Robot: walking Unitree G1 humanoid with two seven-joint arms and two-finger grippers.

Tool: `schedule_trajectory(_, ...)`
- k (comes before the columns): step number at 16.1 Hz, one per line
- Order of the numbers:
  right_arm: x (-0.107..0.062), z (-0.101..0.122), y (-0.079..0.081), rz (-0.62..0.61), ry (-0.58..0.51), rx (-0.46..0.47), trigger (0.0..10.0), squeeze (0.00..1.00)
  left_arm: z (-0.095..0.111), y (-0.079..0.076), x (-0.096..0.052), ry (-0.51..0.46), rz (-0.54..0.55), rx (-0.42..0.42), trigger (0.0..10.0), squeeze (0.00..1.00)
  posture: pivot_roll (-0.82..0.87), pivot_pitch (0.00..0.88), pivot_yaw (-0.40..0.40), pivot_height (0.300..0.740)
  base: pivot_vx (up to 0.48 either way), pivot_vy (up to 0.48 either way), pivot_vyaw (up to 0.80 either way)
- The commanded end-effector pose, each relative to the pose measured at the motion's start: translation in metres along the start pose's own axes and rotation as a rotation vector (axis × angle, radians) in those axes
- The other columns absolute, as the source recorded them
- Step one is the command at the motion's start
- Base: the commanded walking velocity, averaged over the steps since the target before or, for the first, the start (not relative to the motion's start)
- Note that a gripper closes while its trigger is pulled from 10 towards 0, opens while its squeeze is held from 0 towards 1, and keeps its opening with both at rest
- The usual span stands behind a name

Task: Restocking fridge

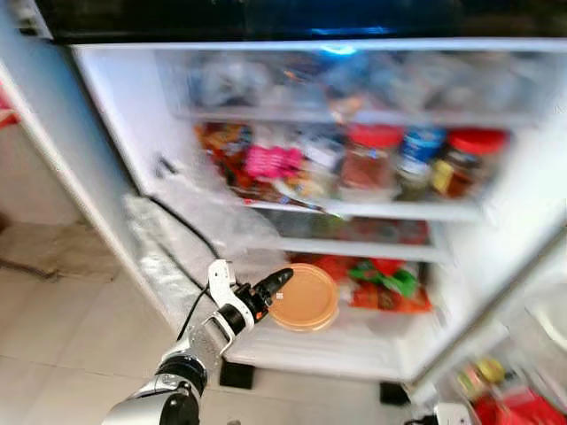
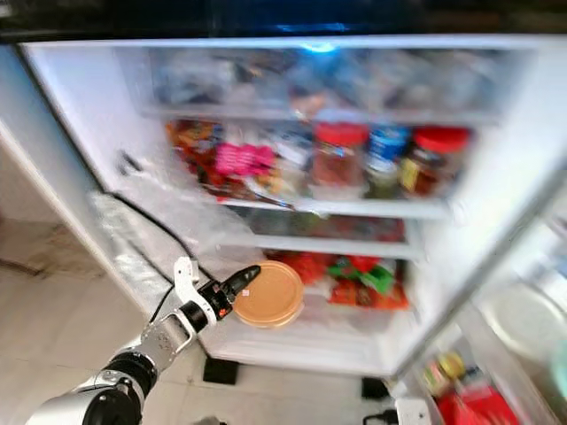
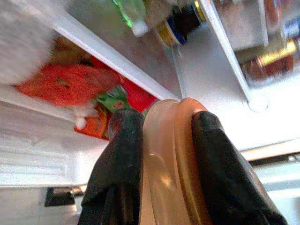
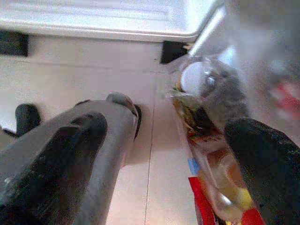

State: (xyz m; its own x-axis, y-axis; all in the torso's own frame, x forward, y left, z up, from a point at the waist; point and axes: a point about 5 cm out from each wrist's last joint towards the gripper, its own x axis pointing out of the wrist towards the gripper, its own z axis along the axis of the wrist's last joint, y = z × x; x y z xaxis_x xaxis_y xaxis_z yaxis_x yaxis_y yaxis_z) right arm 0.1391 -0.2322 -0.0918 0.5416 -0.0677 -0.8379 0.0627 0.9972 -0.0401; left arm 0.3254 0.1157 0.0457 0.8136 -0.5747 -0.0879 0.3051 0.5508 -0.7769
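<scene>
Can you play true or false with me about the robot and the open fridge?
1. The left end effector grips a round orange container. True.
2. The fridge door is closed. False: it stands open.
3. Red-lidded jars sit on a middle shelf. True.
4. The container is blue. False: it is orange.
5. The right end effector holds a jar. False: its fingers are spread apart, holding nothing.

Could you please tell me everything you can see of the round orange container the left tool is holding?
The container is a flat, round, translucent orange-tan tub with a lid, plastic by its look and shut. It stands on edge, its face turned outward, at the fridge's bottom level, in front of red and green packets. The left tool clamps its rim, one black finger on each side. Whether it rests on the floor of that level is unclear.
</scene>
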Motion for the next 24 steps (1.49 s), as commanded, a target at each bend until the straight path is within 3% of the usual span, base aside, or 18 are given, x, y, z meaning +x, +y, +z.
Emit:
schedule_trajectory(1, -0.003, -0.016, 0.003, 0.010, 0.060, 0.009, 10.0, 0.00, 0.003, -0.002, 0.002, -0.006, -0.002, 0.024, 10.0, 0.00, 0.03, 0.075, 0.035, 0.666, 0.000, 0.000, 0.00)
schedule_trajectory(10, -0.004, -0.019, 0.004, 0.028, 0.059, 0.006, 10.0, 0.00, 0.004, -0.005, 0.006, -0.028, 0.004, 0.026, 10.0, 0.00, 0.02, 0.052, 0.033, 0.666, 0.000, 0.000, 0.00)
schedule_trajectory(13, -0.004, -0.019, 0.004, 0.031, 0.057, 0.010, 10.0, 0.00, 0.005, -0.006, 0.007, -0.034, 0.002, 0.023, 10.0, 0.00, 0.02, 0.066, 0.034, 0.666, 0.000, 0.000, 0.00)
schedule_trajectory(15, -0.004, -0.017, 0.004, 0.038, 0.045, 0.023, 10.0, 0.00, 0.007, -0.006, 0.007, -0.040, 0.004, 0.024, 10.0, 0.00, 0.02, 0.077, 0.033, 0.641, 0.000, 0.000, 0.00)
schedule_trajectory(24, -0.004, -0.017, 0.004, 0.035, 0.044, 0.030, 10.0, 0.00, 0.012, -0.006, 0.008, -0.071, 0.024, 0.047, 10.0, 0.00, 0.02, 0.091, 0.034, 0.641, 0.060, 0.000, 0.00)
